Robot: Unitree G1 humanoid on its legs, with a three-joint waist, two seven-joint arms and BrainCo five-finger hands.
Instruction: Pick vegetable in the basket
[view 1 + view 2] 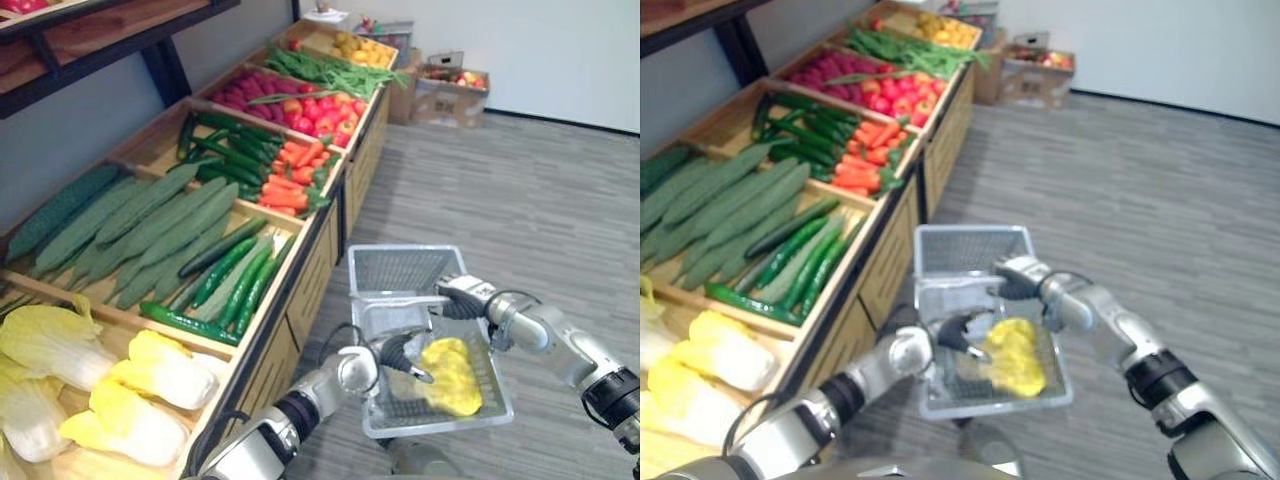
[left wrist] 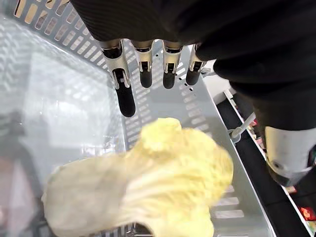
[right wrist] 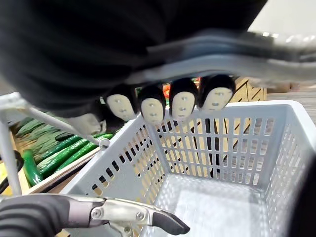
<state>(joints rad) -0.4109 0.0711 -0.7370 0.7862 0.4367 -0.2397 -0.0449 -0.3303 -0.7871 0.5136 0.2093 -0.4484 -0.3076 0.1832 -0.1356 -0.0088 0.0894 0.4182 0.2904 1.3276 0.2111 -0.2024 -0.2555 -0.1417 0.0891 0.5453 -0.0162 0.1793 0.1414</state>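
Cabbage [image 1: 450,378] lies in the basket [image 1: 400,268], which the right hand [image 1: 462,295] holds level for loading, fingers curled round the handle [image 1: 400,299]. The left hand [image 1: 400,352] hovers just above, fingers straight, gripping nothing.

The 2 eye views look down from the head at the basket [image 1: 405,268] beside the produce crates [image 1: 312,270] (nearly identical framing). Both wrist views peer very closely into that same basket, past the left hand [image 2: 144,59] and the right hand [image 3: 182,103].
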